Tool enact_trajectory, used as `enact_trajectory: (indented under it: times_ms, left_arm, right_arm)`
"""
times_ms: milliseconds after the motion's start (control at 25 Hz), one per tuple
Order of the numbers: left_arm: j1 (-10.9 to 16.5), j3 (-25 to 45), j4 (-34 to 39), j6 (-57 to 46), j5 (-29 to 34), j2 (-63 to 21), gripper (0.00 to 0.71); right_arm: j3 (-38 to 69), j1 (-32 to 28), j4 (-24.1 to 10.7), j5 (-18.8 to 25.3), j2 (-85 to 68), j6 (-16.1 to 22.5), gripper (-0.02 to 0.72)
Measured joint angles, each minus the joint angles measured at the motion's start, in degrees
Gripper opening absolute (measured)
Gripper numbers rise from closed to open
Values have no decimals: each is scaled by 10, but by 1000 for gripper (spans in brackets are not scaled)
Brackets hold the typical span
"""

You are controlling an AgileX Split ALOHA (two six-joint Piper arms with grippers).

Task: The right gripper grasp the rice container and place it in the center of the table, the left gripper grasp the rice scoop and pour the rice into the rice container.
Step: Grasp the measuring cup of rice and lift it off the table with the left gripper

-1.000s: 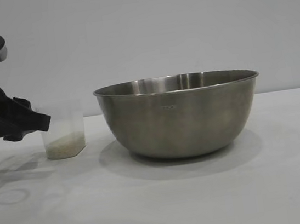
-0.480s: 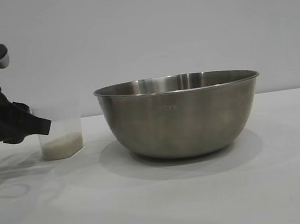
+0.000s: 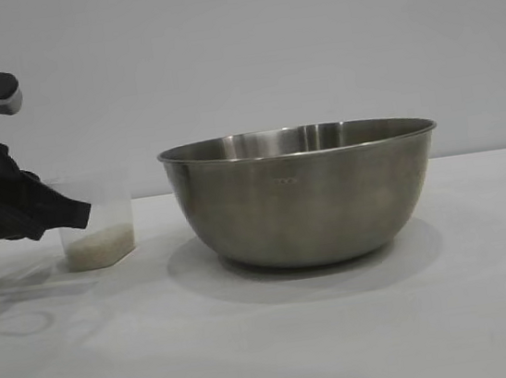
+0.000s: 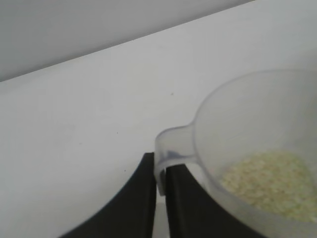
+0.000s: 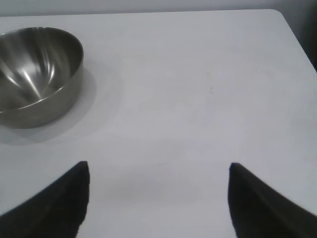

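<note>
Left gripper (image 4: 159, 191) has just closed on the handle of the rice scoop (image 3: 97, 221) — the scoop still rests on the table (image 3: 346, 326), rice (image 3: 99, 244) inside. Rice container (image 3: 303, 196) sits mid-table (already placed). Right gripper (image 5: 158, 198) is parked well back, jaws wide, empty. Pouring comes next, probably.

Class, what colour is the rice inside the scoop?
Off-white rice, clearest in the left wrist view.
</note>
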Motion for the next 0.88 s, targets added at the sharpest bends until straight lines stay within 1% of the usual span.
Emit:
enact_trajectory:
  times_ms: [440, 760, 880]
  left_arm:
    - [0, 0, 4, 9, 6, -64, 0]
    - [0, 0, 50, 29, 6, -121, 0]
    - [0, -13, 77, 44, 6, -132, 0]
  right_arm:
    - [0, 0, 0, 0, 0, 0, 532]
    - [0, 0, 0, 0, 0, 0, 532]
    - [0, 0, 0, 0, 0, 0, 532]
